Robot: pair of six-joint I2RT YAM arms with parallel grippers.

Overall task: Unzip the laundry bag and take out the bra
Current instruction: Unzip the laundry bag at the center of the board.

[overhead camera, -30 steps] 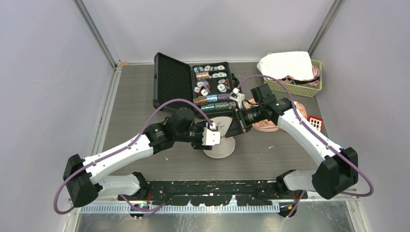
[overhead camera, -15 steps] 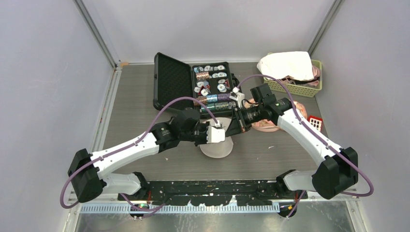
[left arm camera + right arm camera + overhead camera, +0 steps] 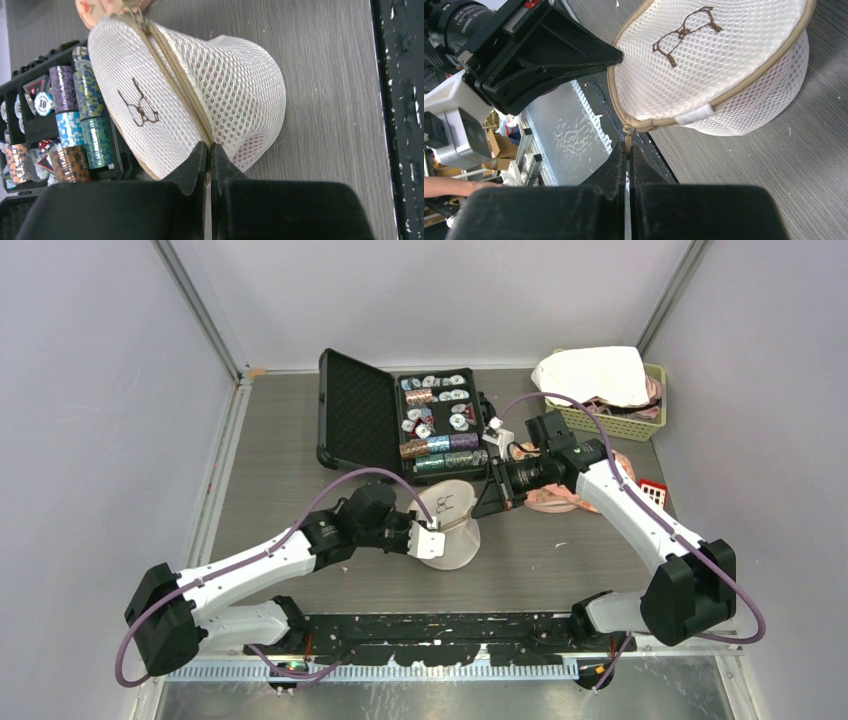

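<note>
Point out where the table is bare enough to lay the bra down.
Bare table runs left of the case, out to the table's edge. Another patch lies near-right, between the bag and the right arm. The back right is crowded: case, pink garments, basket.

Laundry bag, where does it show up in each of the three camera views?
Top external: laundry bag mid-frame, just below the black chip case.
Left wrist: bag at centre frame.
Right wrist: bag at upper right.
Shared landmark: the brown bra outline stitched on its mesh.
</note>
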